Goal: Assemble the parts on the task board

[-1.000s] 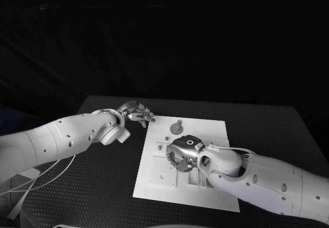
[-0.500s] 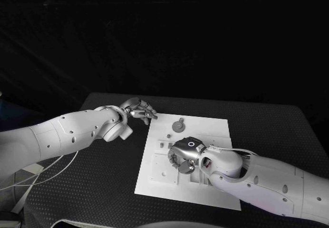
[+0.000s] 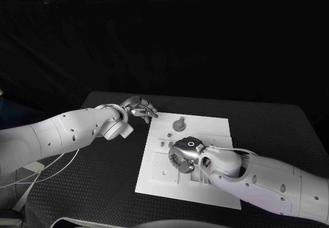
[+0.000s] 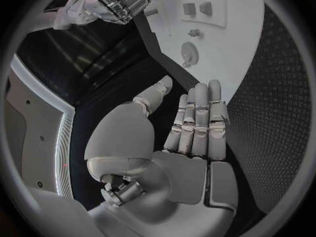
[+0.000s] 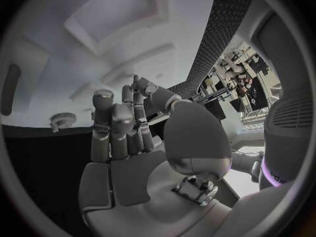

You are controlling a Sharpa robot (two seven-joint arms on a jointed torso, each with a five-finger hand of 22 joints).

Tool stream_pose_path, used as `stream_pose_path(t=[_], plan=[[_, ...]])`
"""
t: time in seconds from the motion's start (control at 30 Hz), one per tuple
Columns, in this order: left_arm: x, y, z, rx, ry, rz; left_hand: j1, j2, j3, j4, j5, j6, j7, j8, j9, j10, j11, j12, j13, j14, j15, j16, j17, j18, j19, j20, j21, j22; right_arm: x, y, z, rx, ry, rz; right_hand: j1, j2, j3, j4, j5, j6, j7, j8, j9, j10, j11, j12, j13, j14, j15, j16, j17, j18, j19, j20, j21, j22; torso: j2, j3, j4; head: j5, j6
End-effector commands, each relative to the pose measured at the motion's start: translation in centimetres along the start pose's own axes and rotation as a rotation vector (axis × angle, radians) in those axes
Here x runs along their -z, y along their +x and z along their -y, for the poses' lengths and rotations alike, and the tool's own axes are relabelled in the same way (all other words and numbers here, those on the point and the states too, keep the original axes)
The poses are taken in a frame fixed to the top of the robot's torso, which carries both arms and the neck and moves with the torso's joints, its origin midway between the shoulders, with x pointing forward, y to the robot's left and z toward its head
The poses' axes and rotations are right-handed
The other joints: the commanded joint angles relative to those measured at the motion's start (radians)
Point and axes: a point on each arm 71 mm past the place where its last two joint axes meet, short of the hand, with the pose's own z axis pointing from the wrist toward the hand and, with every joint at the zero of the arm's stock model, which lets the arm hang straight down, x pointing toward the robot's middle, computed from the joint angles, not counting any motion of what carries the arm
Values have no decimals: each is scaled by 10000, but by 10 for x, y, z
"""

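Assembling parts on the task board (image 3: 212, 128), mid-table, with the right hand (image 3: 184, 153) low over its centre.

A round grey part (image 3: 178, 125) lies flat on the board's far half; a small gear-like part (image 5: 62, 119) lies beside the right hand's fingers, which are curled in, though I cannot tell whether they pinch anything (probably seating a piece). Off the board's far-left corner, the left hand (image 3: 139, 109) hovers with fingers straight and empty, seemingly waiting clear.
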Motion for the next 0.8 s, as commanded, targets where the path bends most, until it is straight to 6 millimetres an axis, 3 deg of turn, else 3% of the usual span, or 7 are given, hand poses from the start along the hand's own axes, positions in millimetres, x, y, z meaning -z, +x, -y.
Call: stream_pose_path(t=[0.03, 0.8], plan=[[-1, 1, 2, 32, 80, -63, -63, 9, -64, -15, -19, -70, 7, 39, -15, 23, 47, 53, 16, 48, -17, -38, 16, 119, 70, 20, -39, -16, 0, 0, 0, 217, -61, 119, 10, 81, 24, -3, 5, -41, 20, 20, 0, 1092, -234, -38, 12, -185, -135, -18, -11, 524, -23, -78, 9, 177, 0, 2, 4, 14, -6], [-1, 1, 4, 29, 69, -95, -69, 10, -74, -5, -19, -78, 9, 45, -18, 19, 48, 52, 23, 48, -16, -51, 24, 117, 75, 21, -57, -21, -2, 0, -1, 518, -73, 133, 13, 80, 20, -10, 5, -39, 17, 27, 1, 1104, -237, -54, 21, -182, -138, -19, -12, 524, -20, -82, 11, 180, -1, -1, -5, 67, -32]])
